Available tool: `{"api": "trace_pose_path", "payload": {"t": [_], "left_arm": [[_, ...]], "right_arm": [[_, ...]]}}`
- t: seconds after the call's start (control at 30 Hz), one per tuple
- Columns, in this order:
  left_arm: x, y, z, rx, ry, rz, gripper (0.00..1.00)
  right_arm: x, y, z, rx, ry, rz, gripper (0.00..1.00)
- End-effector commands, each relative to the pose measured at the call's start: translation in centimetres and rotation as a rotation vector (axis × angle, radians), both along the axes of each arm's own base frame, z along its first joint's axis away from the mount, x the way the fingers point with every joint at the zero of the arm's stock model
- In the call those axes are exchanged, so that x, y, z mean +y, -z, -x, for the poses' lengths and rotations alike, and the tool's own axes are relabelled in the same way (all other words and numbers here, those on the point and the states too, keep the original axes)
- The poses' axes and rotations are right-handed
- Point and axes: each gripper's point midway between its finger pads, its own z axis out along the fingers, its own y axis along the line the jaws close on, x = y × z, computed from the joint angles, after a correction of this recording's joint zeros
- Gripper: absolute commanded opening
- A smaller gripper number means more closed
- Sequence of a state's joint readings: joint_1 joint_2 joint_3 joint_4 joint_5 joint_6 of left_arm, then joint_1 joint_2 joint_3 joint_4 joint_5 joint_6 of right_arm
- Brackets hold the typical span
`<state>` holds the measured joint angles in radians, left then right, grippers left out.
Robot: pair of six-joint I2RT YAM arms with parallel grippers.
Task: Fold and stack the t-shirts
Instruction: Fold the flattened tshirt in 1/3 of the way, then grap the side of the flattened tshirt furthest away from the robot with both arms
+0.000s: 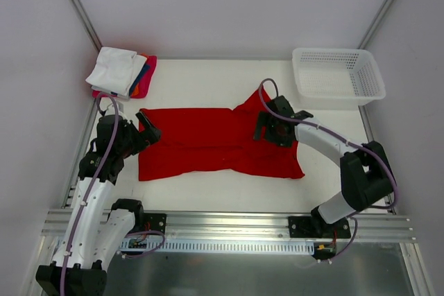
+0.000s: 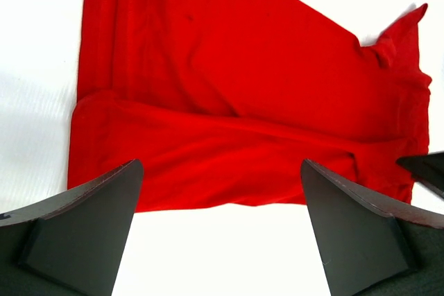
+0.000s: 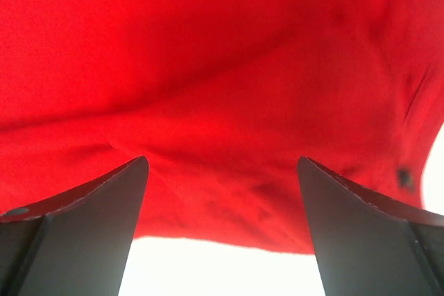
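White desk, red t-shirt lying flat across its middle, partly folded lengthwise, one sleeve sticking out at the far right. White mesh basket in the far right corner, apart from the shirt. Folded shirts stacked in the far left corner, white on top, blue, orange and pink-red edges below. Left tool at the shirt's left edge, jaws wide, gripping nothing. Right tool over the shirt's right part near the sleeve, jaws wide, nothing held
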<state>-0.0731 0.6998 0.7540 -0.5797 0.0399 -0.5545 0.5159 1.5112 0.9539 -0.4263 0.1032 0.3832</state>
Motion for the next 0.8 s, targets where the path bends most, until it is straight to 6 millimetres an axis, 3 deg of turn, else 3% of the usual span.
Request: {"api": "trace_pose_path", "payload": {"t": [0.0,0.07,0.1,0.2,0.23,0.27,0.3,0.37,0.4,0.47,0.5,0.53,0.57,0.6,0.7,0.73,0.77], "left_arm": [[0.3,-0.3,-1.5,-0.032,-0.007,-0.034,0.99],[0.3,-0.9,-2.4,-0.043,0.0,-0.043,0.99],[0.3,-1.3,-3.2,-0.037,0.001,-0.045,0.99],[0.1,-1.7,-4.8,-0.034,0.0,-0.044,0.99],[0.1,-1.7,-5.1,-0.034,0.0,-0.043,0.99],[0.1,-1.6,-5.4,-0.034,0.0,-0.043,0.99],[-0.1,-1.3,-5.9,-0.025,0.003,-0.041,0.99],[-0.3,-0.7,-6.3,-0.013,0.008,-0.029,0.99],[-0.4,-0.5,-6.4,-0.01,0.012,-0.027,0.99],[-0.5,-0.3,-6.9,-0.015,0.01,-0.016,0.99],[-0.6,0.0,-6.9,-0.01,0.008,-0.014,0.99],[-0.6,0.0,-7.2,-0.021,0.0,-0.005,0.99],[-0.6,0.3,-7.2,-0.018,-0.004,-0.001,0.99],[-0.6,0.4,-7.3,-0.023,-0.01,0.006,0.99],[-0.7,1.3,-7.6,-0.033,-0.029,0.026,0.99],[-0.7,1.5,-7.7,-0.04,-0.036,0.033,0.99],[-0.7,1.9,-7.8,-0.032,-0.037,0.031,0.99]], "right_arm": [[0.4,-4.7,-5.9,-0.112,-0.043,0.044,0.93],[-0.3,-4.8,-7.2,-0.08,-0.057,0.075,0.93],[0.1,-6.7,-8.9,-0.121,-0.06,0.062,0.93],[-0.3,-7.1,-10.6,-0.103,-0.083,0.082,0.93],[-0.4,-8.4,-11.9,-0.123,-0.082,0.077,0.93],[-0.5,-8.6,-12.5,-0.12,-0.083,0.084,0.93],[-0.6,-7.5,-13.1,-0.09,-0.096,0.103,0.93],[-0.8,-8.2,-14.7,-0.099,-0.096,0.096,0.93],[-0.8,-6.9,-15.2,-0.07,-0.099,0.101,0.93],[-0.4,-7.0,-16.7,-0.079,-0.099,0.065,0.93],[-0.1,-5.2,-17.3,-0.045,-0.103,0.062,0.93],[0.3,-4.7,-17.8,-0.036,-0.108,0.042,0.93],[1.3,-5.0,-18.8,-0.049,-0.121,0.002,0.92],[1.9,-3.0,-19.4,-0.016,-0.125,-0.009,0.92],[3.5,-2.5,-21.5,-0.025,-0.133,-0.069,0.9],[4.3,-0.9,-21.7,0.006,-0.138,-0.101,0.89],[4.8,-1.2,-22.5,-0.013,-0.137,-0.121,0.89]]}}
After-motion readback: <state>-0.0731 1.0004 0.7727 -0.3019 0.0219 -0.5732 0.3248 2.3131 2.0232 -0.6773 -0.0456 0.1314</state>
